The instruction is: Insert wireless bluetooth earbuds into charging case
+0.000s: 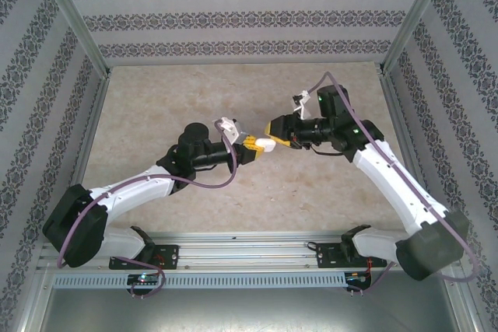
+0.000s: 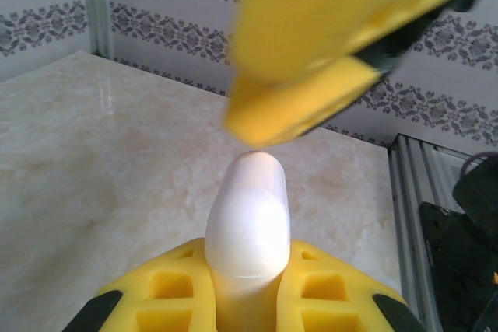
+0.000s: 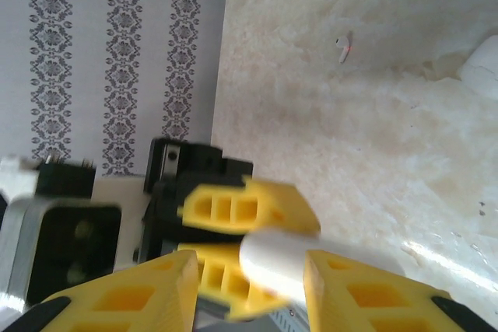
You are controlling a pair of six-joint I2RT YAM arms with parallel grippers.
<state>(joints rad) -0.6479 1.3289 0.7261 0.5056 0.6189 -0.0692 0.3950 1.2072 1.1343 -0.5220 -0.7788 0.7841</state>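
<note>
Plainly, the smooth white rounded plastic charging case (image 2: pixel 247 223) sits pinched between the yellow ribbed fingers (image 2: pixel 167 289) of the left gripper (image 1: pixel 250 144). They are clamped tight on its lower part and hold it up off the beige marbled counter (image 1: pixel 156 114). The case looks glossy and unmarked, seen edge-on, with a domed free end. Its long axis runs straight out of those fingers, and the domed end points at the right gripper (image 1: pixel 272 131). That gripper's yellow fingers (image 3: pixel 136 297) stand partly apart, both to one side of the domed end. A gap shows on one side of the case; whether either finger touches it I cannot tell. Well beyond the case, one tiny white plastic earbud (image 3: pixel 343 48) with a short stem lies on the counter, too small to tell which way its stem points.
</note>
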